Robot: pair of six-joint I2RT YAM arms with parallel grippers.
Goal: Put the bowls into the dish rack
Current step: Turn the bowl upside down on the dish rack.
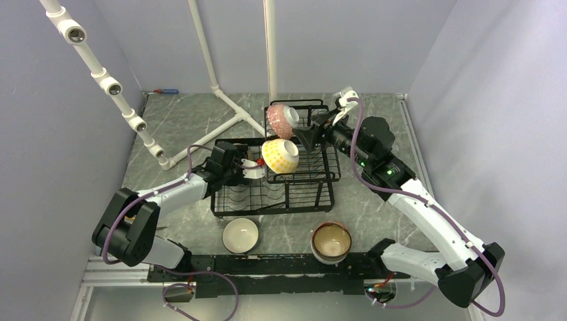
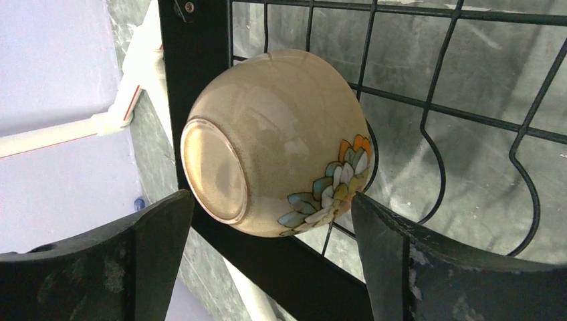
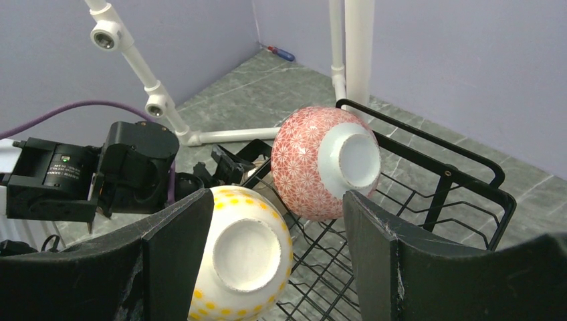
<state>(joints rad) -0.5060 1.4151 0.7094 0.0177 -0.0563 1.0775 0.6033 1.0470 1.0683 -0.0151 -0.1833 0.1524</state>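
The black wire dish rack [image 1: 281, 200] fills the middle of the top view. Above centre, the pink round ceramic bowl [image 3: 314, 167] wears a fine white star lattice and has a plain white foot. Below it, the white round ceramic bowl [image 3: 244, 257] is dotted with yellow. In the left wrist view, the glossy beige ceramic bowl [image 2: 274, 127] bears a flower in teal, white and orange. At lower centre are a plain white ceramic bowl [image 1: 240, 235] and a brown-rimmed cream ceramic bowl [image 1: 331, 242], with perhaps a bluish pattern outside. The marble counter [image 1: 381, 200] is grey-green with pale veins.

White pipe frame [image 1: 270, 53], red-and-blue tool [image 1: 166, 91] on marbled table [image 1: 190, 115].
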